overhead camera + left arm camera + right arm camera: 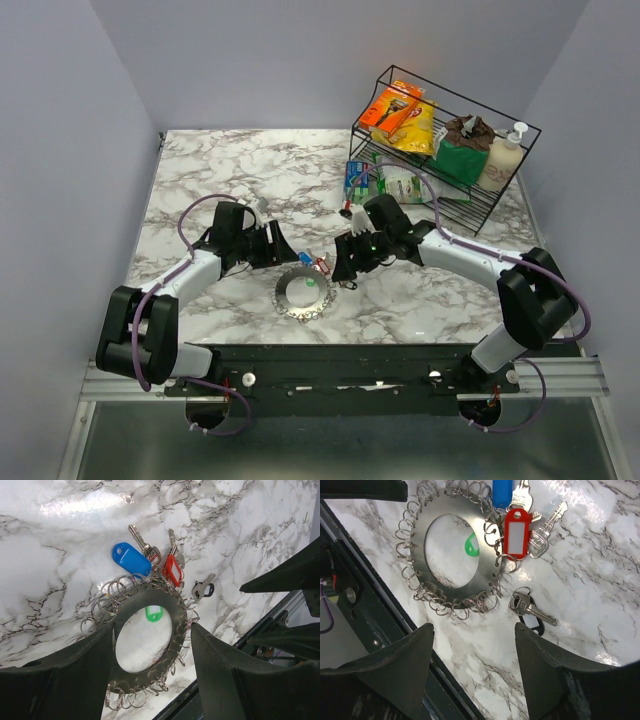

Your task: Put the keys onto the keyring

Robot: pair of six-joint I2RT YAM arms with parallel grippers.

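Marble, white and grey, and that is the counter [200,180] filling the middle of the picture, with a black wire rack [465,98] of packets and bottles parked in its far right corner. Down by the middle of the near edge, both arms lean in towards each other. The left end effector [150,650] is spread wide with nothing between its fingers, and the right end effector [475,645] is just the same, open and empty. Both hang right above the keyring [414,555], a flat silver disc with a big hole, lying on the counter and fringed all round with small wire loops.

Now the keys [540,530]: a silver bunch sits against the disc's far rim, along with a blue tag [131,559] and a red tag [516,532], and these look hooked on, though I can't be certain. A green tag [471,545] shows through the hole. The black-headed key [530,609] lies on its own just to the right of the disc, clearly not attached. So I'd call it partly done, with that stray one to pick up and thread on
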